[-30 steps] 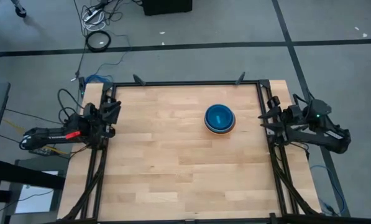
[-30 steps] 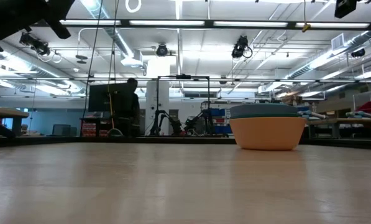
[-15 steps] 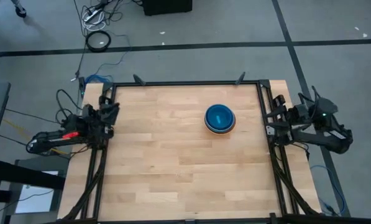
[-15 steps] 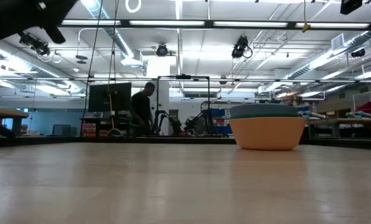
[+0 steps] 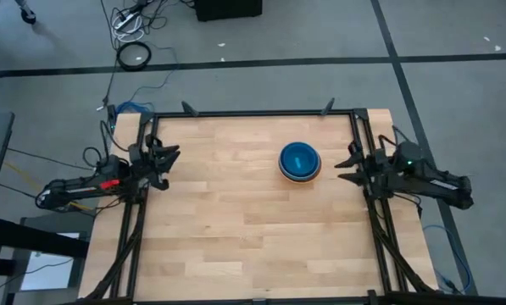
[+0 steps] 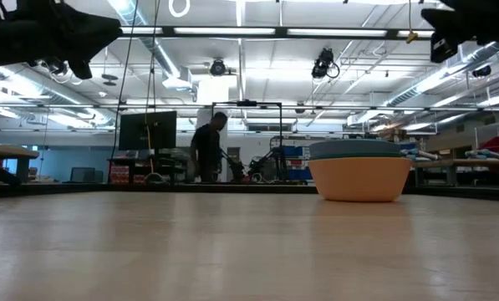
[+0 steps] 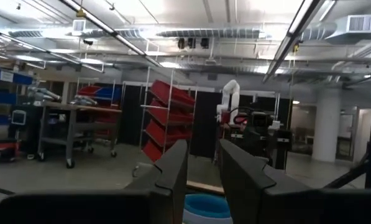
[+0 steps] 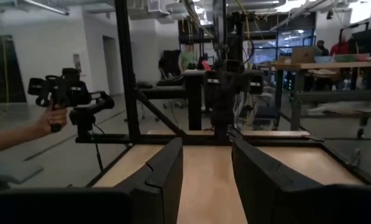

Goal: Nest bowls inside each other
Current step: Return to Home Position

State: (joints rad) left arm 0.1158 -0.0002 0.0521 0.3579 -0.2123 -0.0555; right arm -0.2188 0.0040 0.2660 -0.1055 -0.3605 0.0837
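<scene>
The bowls [image 5: 300, 161] stand nested in one stack on the table's far right half. A blue bowl is innermost on top, and the orange outer bowl [image 6: 359, 178] rests on its base, with teal and blue rims above it. My left gripper [image 5: 169, 157] hovers open at the table's left edge, pointing toward the stack, which shows between its fingers as a blue rim [image 7: 207, 205]. My right gripper [image 5: 344, 165] hovers open at the right edge, beside the stack. Both grippers [image 7: 204, 163] [image 8: 207, 155] have nothing between their fingers.
A black frame [image 5: 253, 113] runs around the wooden table. Bare wood [image 5: 236, 229] stretches over the near half and the left side. Beyond the table a person's hand [image 8: 51, 118] holds a device, and another person [image 6: 207, 150] walks in the room behind.
Both grippers have sunk a little and swung inward over the table's edges, the left toward the right, the right toward the left, nearer the stack. In the low view both arms hang lower in the picture. The bowls have not moved.
</scene>
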